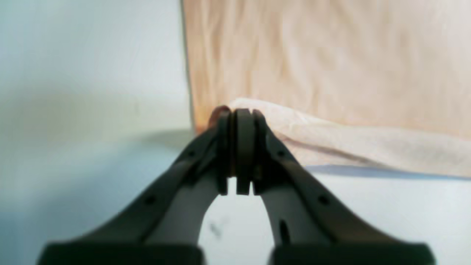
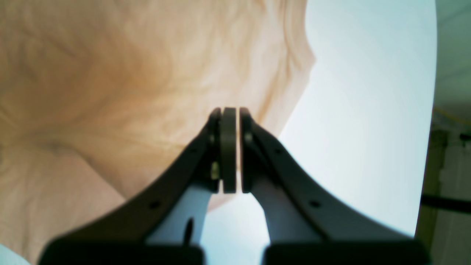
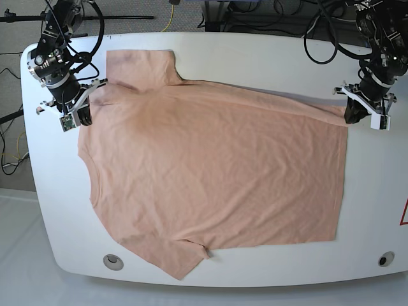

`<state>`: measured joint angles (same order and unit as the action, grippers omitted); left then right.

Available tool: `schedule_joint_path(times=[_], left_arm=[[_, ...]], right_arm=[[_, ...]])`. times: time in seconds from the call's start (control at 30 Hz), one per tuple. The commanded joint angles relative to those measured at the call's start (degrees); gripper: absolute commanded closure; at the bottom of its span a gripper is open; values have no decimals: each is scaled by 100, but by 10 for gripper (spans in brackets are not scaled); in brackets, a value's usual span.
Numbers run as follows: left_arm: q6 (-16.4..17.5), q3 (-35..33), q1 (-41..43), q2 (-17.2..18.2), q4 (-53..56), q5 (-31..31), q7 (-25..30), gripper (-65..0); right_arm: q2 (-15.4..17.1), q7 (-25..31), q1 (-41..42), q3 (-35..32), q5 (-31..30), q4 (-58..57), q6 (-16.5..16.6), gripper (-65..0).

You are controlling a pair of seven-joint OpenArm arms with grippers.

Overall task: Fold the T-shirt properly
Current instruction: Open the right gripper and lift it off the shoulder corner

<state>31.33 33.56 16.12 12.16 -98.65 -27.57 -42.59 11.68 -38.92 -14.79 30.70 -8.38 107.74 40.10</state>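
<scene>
Pinching T-shirt (image 3: 210, 172) edges, both fingers closed

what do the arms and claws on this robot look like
Both arms are black, jointed and draped in loose black cables. Each wrist carries a white bracket. The left claw and right claw match: two dark, curved, tapering fingers with small round holes and flat ribbed pads at the tips, pale grey on the inner faces.

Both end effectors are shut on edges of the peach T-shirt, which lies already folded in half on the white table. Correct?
Not quite. The base view shows the T-shirt spread out flat, not folded in half. The rest holds: left end effector and right end effector are each shut on an edge, on the white table.
</scene>
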Motion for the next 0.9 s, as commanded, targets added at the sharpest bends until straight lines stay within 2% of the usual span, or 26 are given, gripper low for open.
schedule_joint_path(times=[0.0,0.3,0.5,0.87], left_arm=[[-5,18,-172,86,-57,-39,27,0],[-2,12,-725,67,1,49,-193,0],[-33,1,-1095,57,164,167,-210,0],[-47,1,-1165,56,230,64,-131,0]], right_arm=[[103,122,188,-50,-46,102,-10,-9],[229,125,680,-322,-25,21,-10,-10],[282,225,1060,-661,54,-418,-10,-3],[353,151,1363,-583,-37,-1167,-10,-23]])
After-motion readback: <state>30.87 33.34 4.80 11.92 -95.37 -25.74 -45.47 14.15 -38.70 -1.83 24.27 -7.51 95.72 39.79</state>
